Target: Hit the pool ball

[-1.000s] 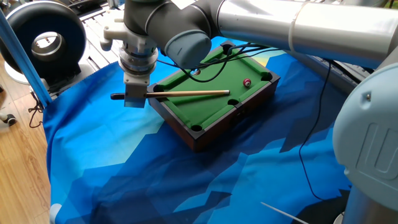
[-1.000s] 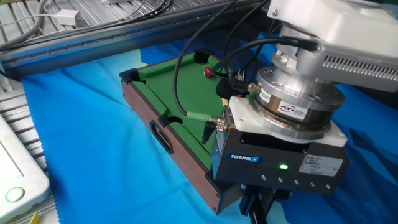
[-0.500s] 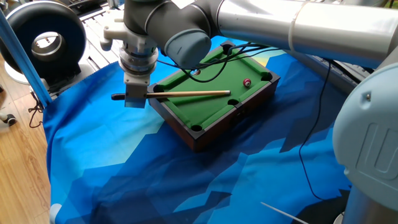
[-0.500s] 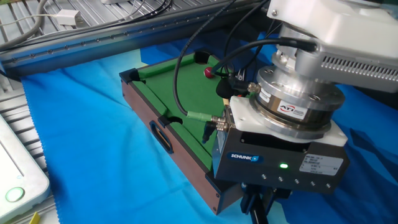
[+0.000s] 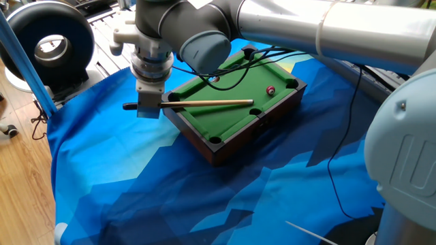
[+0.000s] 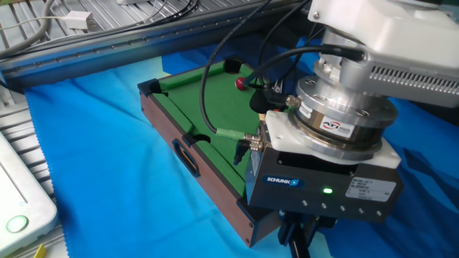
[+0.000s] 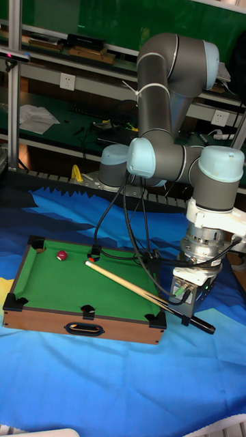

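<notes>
The pool ball (image 5: 270, 90) (image 6: 240, 83) (image 7: 61, 255) is a tiny dark-red ball on the green felt of a small wooden pool table (image 5: 204, 146) (image 7: 41, 319), close to a corner pocket. My gripper (image 5: 148, 106) (image 7: 184, 314) hangs just off the table's opposite end, shut on the dark butt of a wooden cue (image 5: 211, 103) (image 7: 123, 284). The cue lies low across the felt and points toward the ball. Its tip stops a short gap away from it. In the other fixed view the gripper body (image 6: 323, 190) fills the foreground and hides the cue.
A blue patterned cloth (image 5: 136, 184) covers the table top. Black cables (image 6: 215, 72) hang over the pool table's far side. A black ring-shaped device (image 5: 48, 41) stands at the back left. A white box (image 6: 14, 208) sits beside the cloth.
</notes>
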Motion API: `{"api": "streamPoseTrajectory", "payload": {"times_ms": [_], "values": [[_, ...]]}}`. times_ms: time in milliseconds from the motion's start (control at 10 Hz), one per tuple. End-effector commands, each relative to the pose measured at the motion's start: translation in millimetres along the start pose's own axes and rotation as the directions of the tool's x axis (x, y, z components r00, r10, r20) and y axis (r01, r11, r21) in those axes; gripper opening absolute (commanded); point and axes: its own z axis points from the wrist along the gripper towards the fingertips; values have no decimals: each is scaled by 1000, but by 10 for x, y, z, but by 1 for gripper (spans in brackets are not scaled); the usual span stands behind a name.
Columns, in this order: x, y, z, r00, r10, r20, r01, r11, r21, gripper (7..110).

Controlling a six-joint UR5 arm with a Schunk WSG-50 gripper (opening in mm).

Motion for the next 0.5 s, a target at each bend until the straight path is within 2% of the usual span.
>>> {"api": "streamPoseTrajectory", "payload": {"times_ms": [0,400], "values": [[-20,40,-34,1000,1,14,-1,1000,-12,7],[91,103,-64,999,35,20,-35,999,4,7]]}}
